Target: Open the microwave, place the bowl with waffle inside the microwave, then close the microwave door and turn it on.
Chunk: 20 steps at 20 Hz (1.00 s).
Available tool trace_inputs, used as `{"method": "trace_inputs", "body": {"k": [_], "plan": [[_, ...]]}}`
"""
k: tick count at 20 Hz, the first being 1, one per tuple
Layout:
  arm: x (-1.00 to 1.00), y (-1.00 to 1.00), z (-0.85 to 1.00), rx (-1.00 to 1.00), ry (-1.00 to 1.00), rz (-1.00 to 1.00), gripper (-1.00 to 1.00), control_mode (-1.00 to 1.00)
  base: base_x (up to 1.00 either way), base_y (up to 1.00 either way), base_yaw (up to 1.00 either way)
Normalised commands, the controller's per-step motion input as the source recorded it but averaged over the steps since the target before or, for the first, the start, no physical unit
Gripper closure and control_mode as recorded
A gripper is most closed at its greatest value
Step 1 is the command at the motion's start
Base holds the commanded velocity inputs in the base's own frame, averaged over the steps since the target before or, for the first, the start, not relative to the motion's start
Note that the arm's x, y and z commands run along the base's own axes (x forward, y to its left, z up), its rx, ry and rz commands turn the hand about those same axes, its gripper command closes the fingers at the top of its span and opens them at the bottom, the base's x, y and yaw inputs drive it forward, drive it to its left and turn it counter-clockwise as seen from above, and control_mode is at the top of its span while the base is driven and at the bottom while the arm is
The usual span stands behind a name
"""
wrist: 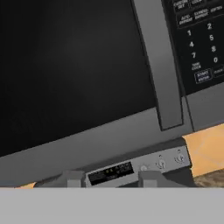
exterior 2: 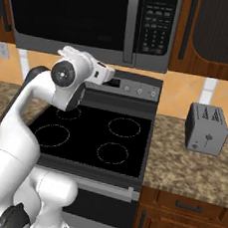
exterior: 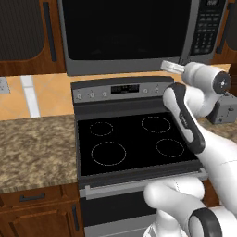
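Note:
The microwave hangs over the stove, and its black glass microwave door is closed. A long vertical grey handle runs along the door's right side, with the keypad just beyond it. My gripper hovers below the microwave's lower right corner, in front of the stove's control panel, and looks up at the door. Its fingertips stand apart with nothing between them. The base views show the hand under the handle. The bowl and the waffle are out of view.
A black stove top with four burner rings lies below the arm. A small silver toaster stands on the granite counter to the right. More counter stretches left. Wooden cabinets flank the microwave.

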Motion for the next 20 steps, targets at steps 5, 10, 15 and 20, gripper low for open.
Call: {"method": "trace_inputs", "body": {"k": [5,10,15,20], "plan": [[-0.16,-1.0,0.46,0.43,0.11,-0.2,1.0,-1.0,0.0,0.0,0.0],[0.02,-1.0,0.23,0.42,0.38,-0.12,1.0,-1.0,0.0,0.0,0.0],[-0.19,-0.81,-0.43,0.47,0.02,-0.03,1.0,-1.0,0.0,0.0,0.0],[-0.01,-0.19,-0.02,0.74,-0.14,-0.04,1.0,-1.0,0.0,0.0,0.0]]}}
